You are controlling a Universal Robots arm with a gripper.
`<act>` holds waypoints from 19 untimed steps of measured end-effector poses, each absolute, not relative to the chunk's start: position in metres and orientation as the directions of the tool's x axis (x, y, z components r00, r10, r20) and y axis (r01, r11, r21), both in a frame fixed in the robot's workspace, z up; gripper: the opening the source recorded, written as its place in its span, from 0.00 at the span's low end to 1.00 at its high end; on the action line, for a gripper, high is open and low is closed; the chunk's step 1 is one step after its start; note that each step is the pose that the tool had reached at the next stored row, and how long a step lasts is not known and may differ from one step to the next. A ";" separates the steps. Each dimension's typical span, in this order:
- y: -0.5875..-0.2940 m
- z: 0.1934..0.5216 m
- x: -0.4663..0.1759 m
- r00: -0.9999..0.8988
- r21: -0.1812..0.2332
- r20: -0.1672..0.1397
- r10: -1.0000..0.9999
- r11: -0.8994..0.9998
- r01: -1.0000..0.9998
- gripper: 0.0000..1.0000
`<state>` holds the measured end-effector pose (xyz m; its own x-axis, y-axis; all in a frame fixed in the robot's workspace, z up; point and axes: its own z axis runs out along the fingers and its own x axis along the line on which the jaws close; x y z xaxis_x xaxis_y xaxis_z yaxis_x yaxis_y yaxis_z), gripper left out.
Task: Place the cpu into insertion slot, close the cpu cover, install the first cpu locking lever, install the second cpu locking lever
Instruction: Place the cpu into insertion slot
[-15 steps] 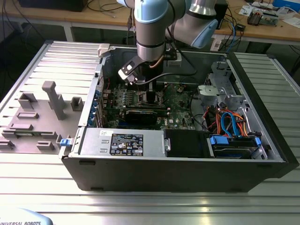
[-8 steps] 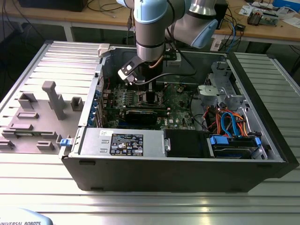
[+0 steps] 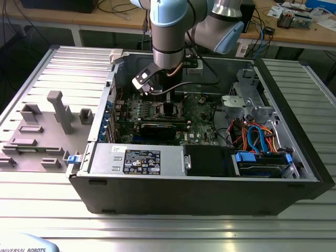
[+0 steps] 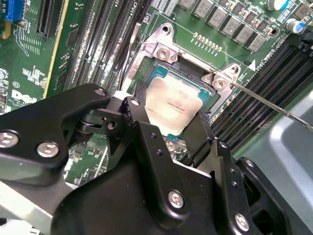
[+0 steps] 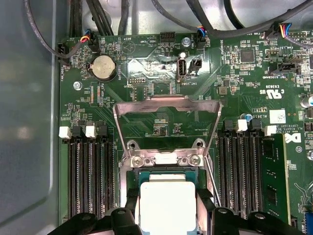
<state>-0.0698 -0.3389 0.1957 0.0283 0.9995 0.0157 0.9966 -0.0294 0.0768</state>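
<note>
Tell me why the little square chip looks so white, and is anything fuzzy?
In the first wrist view, light bounces off the cpu and washes its top nearly white, and the grey case wall is blurry. In the second wrist view, the cpu looks cream, with less glare.

cpu cover [image 5: 166, 103] swung open — insertion slot [image 4: 186, 72] uncovered, memory slots [image 5: 90, 171] flanking, lever [image 4: 274, 107] alongside

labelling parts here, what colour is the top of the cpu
Pale silver-grey metal; the cpu shows best in the first wrist view.
</note>
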 end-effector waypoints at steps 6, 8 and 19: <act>-0.339 0.195 -0.070 0.029 0.077 0.016 0.999 -0.030 0.997 0.54; -0.339 0.195 -0.070 0.029 0.077 0.016 0.999 -0.030 0.997 0.54; -0.339 0.198 -0.070 0.029 0.075 0.016 0.999 -0.030 0.997 0.62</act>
